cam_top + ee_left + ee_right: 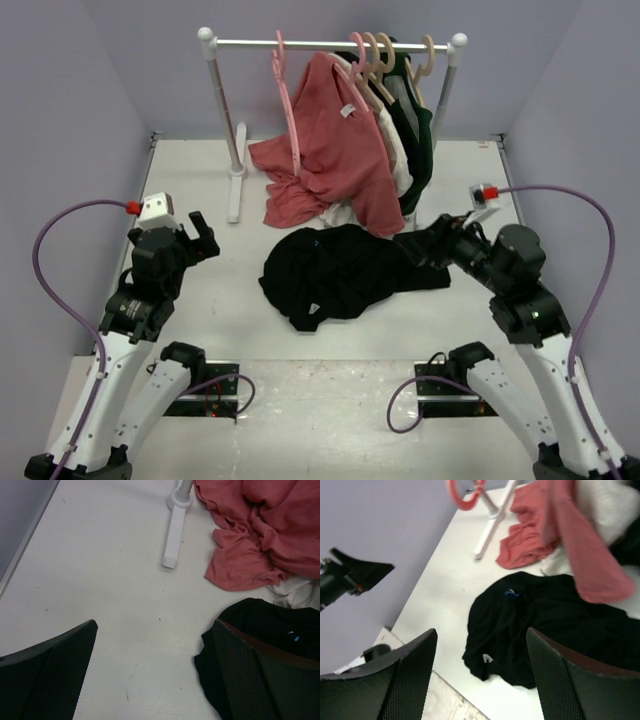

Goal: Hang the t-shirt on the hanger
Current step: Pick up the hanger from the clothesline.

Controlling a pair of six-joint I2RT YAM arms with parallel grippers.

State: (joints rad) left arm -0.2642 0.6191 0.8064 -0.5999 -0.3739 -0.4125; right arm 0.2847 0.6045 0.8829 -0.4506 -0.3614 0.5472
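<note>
The black t-shirt lies crumpled on the white table, in front of the rack. It also shows in the left wrist view as the t-shirt and in the right wrist view as the t-shirt. The pink hanger hangs by its hook from the rail, left of the other clothes; a curved piece of the hanger shows at the top of the right wrist view. My left gripper is open above bare table, left of the shirt. My right gripper hovers at the shirt's right edge, jaws apart and empty.
A white rack stands at the back; its foot rests left of the clothes. A salmon-red shirt drapes from it onto the table, beside beige hangers and a dark green garment. Purple walls enclose the table.
</note>
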